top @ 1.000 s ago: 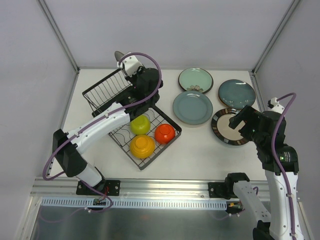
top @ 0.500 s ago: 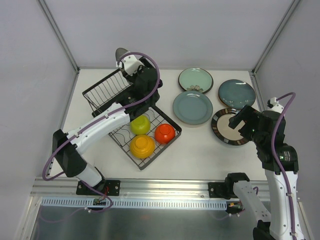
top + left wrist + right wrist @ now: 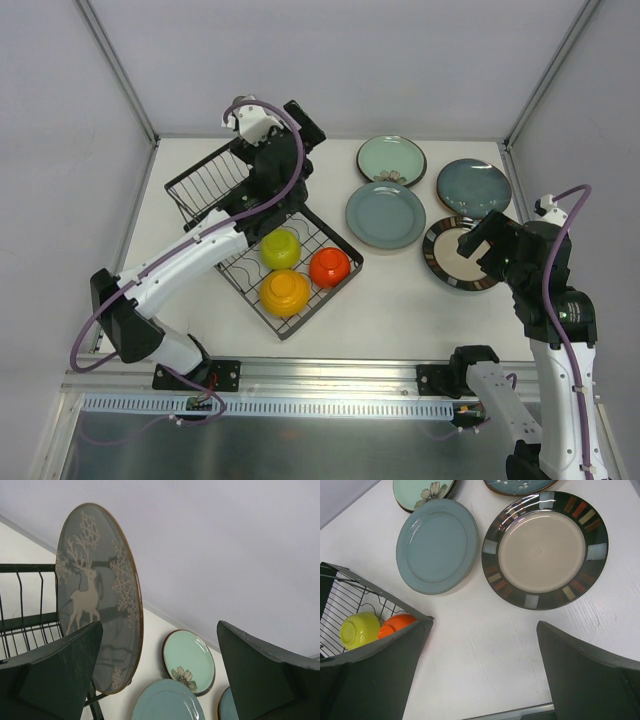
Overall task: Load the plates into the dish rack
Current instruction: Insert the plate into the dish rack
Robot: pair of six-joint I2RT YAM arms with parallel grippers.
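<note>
The right gripper [image 3: 484,630] hung with its jaws wide and empty above the table [image 3: 485,605]. The banded plate [image 3: 545,550], dark-rimmed with a cream centre, lay flat just ahead of it, a little toward the right finger. Being round, it offered only its rim, and the near edge looked the likeliest hold. The right arm was much the nearer.

The left gripper [image 3: 157,645], also wide and holding nothing, was at the far end of the dish rack [image 3: 210,185]. There a deer-patterned plate [image 3: 97,595] stood on edge in the slots.

The grey-blue plate [image 3: 437,545], mint plate [image 3: 420,490] and dark teal plate [image 3: 517,485] lay flat on the table. The rack's lower tray held a lime bowl [image 3: 281,247], an orange-red bowl [image 3: 330,266] and a yellow bowl [image 3: 285,290].
</note>
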